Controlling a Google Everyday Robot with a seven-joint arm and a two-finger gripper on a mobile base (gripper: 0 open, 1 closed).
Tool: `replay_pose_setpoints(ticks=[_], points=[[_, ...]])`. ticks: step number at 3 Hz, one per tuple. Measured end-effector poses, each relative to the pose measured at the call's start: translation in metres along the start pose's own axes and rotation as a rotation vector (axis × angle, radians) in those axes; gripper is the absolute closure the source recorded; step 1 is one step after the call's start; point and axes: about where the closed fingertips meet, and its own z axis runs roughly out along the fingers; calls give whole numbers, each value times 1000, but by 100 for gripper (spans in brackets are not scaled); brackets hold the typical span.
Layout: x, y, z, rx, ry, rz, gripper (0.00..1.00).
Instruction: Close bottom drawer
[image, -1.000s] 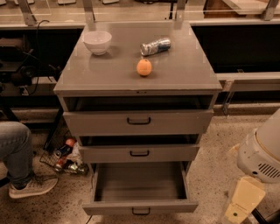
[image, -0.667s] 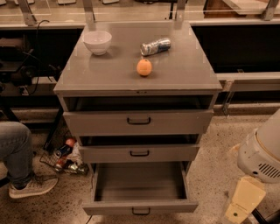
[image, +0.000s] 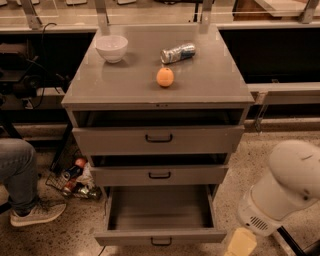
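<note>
The bottom drawer (image: 160, 235) of the grey metal cabinet (image: 160, 92) stands pulled far out, its wide shallow tray empty and its small black loop handle (image: 161, 242) at the frame's lower edge. The middle drawer (image: 159, 175) and the top drawer (image: 159, 140) above it are each out a little. My gripper is in view. The arm's white rounded housing (image: 287, 185) and the gripper's pale yellow fingers (image: 241, 242) show at the lower right, to the right of the bottom drawer's front corner.
On the cabinet top lie a white bowl (image: 111, 48), an orange (image: 165, 77) and a tipped can (image: 178, 53). A person's leg and shoe (image: 30, 212) are at the lower left. A wire basket with bottles (image: 75, 180) sits on the floor left of the cabinet.
</note>
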Motion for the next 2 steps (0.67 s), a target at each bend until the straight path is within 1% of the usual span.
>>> replay_pose_setpoints(ticks=[1,2], points=[[0,-10,77,-58,-50,48,0],[-10,-26,91,-22,-100,60,0]])
